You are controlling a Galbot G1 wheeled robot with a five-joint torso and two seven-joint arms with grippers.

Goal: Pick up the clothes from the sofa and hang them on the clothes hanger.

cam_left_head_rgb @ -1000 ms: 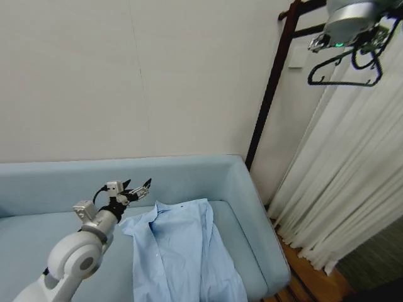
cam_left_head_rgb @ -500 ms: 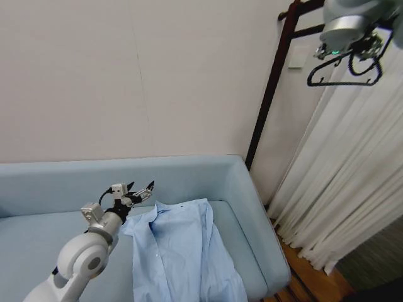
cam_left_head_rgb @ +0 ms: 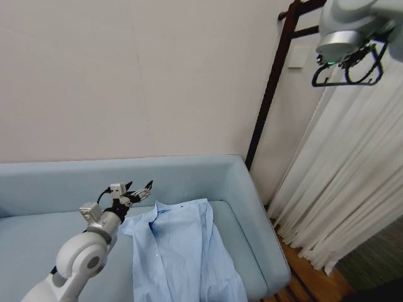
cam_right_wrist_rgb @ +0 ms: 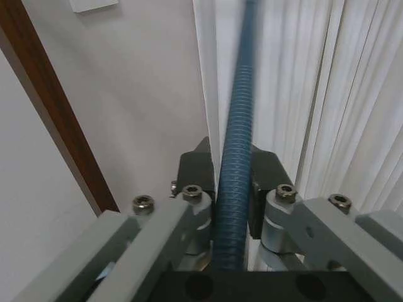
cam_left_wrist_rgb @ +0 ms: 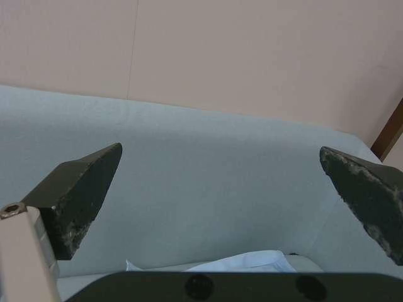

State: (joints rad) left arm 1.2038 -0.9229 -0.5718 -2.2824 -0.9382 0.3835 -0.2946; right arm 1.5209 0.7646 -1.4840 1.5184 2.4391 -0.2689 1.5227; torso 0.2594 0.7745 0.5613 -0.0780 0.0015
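Observation:
A light blue shirt (cam_left_head_rgb: 182, 251) lies spread on the seat of the pale blue sofa (cam_left_head_rgb: 208, 170), collar toward the backrest. My left gripper (cam_left_head_rgb: 136, 190) hovers open just left of the collar, above the seat. In the left wrist view its dark fingertips (cam_left_wrist_rgb: 82, 192) stand wide apart before the sofa backrest, with a bit of the shirt (cam_left_wrist_rgb: 252, 260) below them. High at the right, my right gripper (cam_left_head_rgb: 343, 53) is shut on a dark hanger (cam_left_head_rgb: 349, 75) next to the wooden rack pole (cam_left_head_rgb: 271, 88). The right wrist view shows the ribbed blue hanger rod (cam_right_wrist_rgb: 232, 170) clamped between the jaws.
White curtains (cam_left_head_rgb: 352, 189) hang to the right of the rack, with wooden floor (cam_left_head_rgb: 308, 283) beneath them. A plain wall (cam_left_head_rgb: 126, 75) rises behind the sofa. The sofa's right armrest (cam_left_head_rgb: 261, 233) lies between the shirt and the rack. The seat left of the shirt is bare.
The right gripper has shifted slightly down by the rack, and the hanger in it has turned a little. The left gripper has barely moved beside the collar.

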